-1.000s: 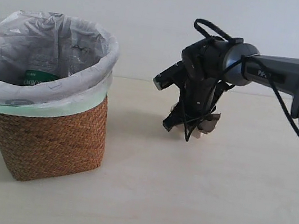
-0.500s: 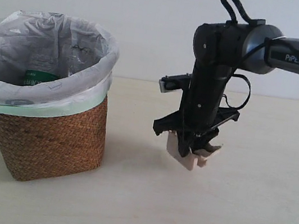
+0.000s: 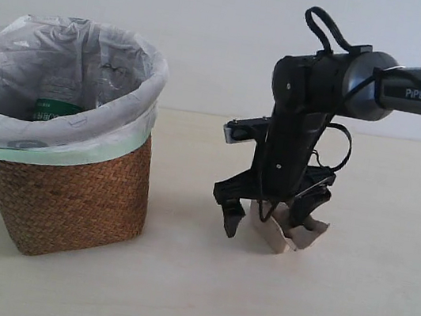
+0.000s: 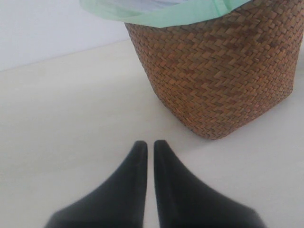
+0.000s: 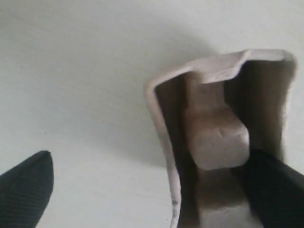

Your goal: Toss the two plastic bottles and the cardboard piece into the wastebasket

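Lowered since half a second ago, the right gripper (image 3: 264,224) has its jaws spread wide astride one wall of the small brown moulded-pulp cardboard tray (image 3: 290,236), one finger inside and one outside. The tray rests on the pale tabletop (image 3: 172,296), well apart from the brown woven wicker wastebasket (image 3: 69,192), where a green-labelled clear plastic bottle (image 3: 54,111) lies. The right wrist bends steeply down from a level forearm. The left gripper (image 4: 148,148) is pressed together, empty, near the basket.
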Robot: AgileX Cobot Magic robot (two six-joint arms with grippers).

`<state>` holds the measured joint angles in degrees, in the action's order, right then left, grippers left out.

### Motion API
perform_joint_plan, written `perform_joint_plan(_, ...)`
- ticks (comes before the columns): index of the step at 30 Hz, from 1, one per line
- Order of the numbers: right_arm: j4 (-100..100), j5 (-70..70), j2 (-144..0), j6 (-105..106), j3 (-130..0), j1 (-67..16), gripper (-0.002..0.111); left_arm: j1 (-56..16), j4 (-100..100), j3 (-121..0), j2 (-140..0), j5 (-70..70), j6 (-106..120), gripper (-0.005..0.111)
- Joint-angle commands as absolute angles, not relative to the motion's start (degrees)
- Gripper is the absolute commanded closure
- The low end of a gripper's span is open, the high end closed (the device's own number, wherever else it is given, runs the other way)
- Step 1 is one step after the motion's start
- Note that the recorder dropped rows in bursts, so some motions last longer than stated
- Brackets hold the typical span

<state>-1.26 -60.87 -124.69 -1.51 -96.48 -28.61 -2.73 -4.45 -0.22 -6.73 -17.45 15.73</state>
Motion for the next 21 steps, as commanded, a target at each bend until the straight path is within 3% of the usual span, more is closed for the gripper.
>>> perform_joint_plan(1,-0.96,-60.71,-121.21,0.66,-96.09,-28.57,0.02,-2.56,-4.93,0.0,-6.39,-16.71,15.19,0.103)
perform_joint_plan(4,-0.35,-59.64,-118.31,0.79,-96.09,-28.57,0.028,-2.56,-4.93,0.0,-6.39,-16.71,15.19,0.103)
perform_joint_plan(11,10.29,-58.93,-116.69,-4.25,-96.09,-28.57,0.027,-2.56,-4.93,0.0,-6.39,-16.71,15.19,0.103)
perform_joint_plan(21,11.43,-56.87,-125.51,-3.05,-96.09,-28.57,0.027,-2.56,-4.93,0.0,-6.39,-16.71,15.19,0.103)
